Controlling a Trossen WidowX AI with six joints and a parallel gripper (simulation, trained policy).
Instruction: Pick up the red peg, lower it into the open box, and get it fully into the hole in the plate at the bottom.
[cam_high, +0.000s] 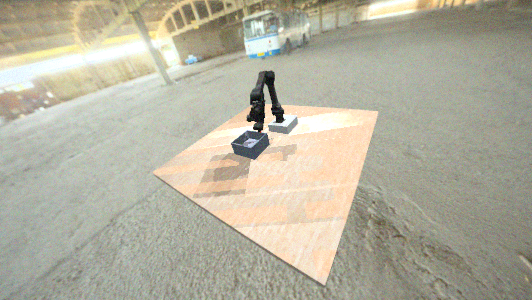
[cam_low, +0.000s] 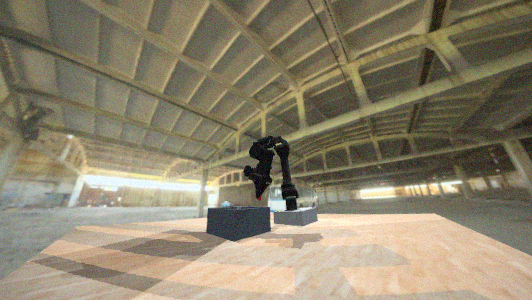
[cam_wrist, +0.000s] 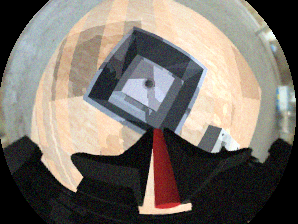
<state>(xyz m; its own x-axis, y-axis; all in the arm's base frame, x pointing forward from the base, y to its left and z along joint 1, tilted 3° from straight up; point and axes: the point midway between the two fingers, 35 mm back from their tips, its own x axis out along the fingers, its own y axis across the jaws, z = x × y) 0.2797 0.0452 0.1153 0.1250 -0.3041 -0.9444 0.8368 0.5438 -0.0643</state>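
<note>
The gripper (cam_high: 258, 128) (cam_low: 259, 197) (cam_wrist: 159, 133) is shut on the red peg (cam_low: 259, 199) (cam_wrist: 166, 185) and holds it in the air above the level of the box's rim. The open dark blue-grey box (cam_high: 254, 148) (cam_low: 234, 221) (cam_wrist: 192, 95) stands on the table. In the wrist view it lies just ahead of the fingertips, and the gripper is by its near corner, not over its middle. A light plate (cam_wrist: 134, 82) with a dark round hole (cam_wrist: 148, 83) shows at the bottom of the box. The peg's lower end is hard to see in the top and exterior views.
The arm's base stands on a grey block (cam_high: 288, 125) (cam_low: 299, 218) (cam_wrist: 212, 136) close beside the box. The wooden table top (cam_high: 310, 200) (cam_low: 380, 250) carries both, with shadows across it. The box's raised walls surround the plate.
</note>
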